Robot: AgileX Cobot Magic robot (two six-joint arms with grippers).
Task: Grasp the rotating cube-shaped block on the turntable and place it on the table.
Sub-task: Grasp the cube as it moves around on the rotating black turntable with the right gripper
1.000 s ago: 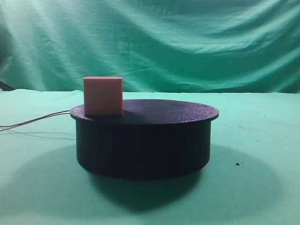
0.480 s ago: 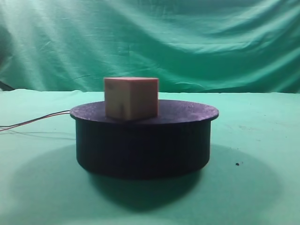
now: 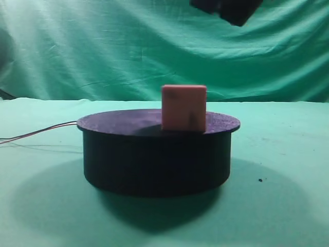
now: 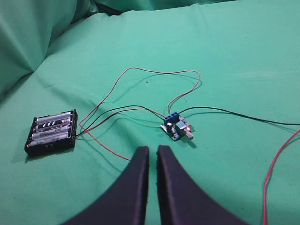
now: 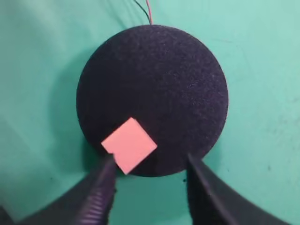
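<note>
1. We've got the small salmon-pink matte cube [image 5: 129,145] sitting near the rim of the big black speckled turntable disc [image 5: 159,89], below and just ahead of our right gripper [image 5: 150,171], nearer its left finger [image 5: 101,187].
2. Right gripper's fingers are spread wide, holding nothing, hovering high above.
3. Left gripper [image 4: 152,152] has its fingers nearly together over the green cloth table [image 4: 234,56], near a battery holder [image 4: 51,132] and small blue circuit board [image 4: 176,128].
4. We reckon it's the approach step: next means dropping down and timing the close around the spinning cube.
</note>
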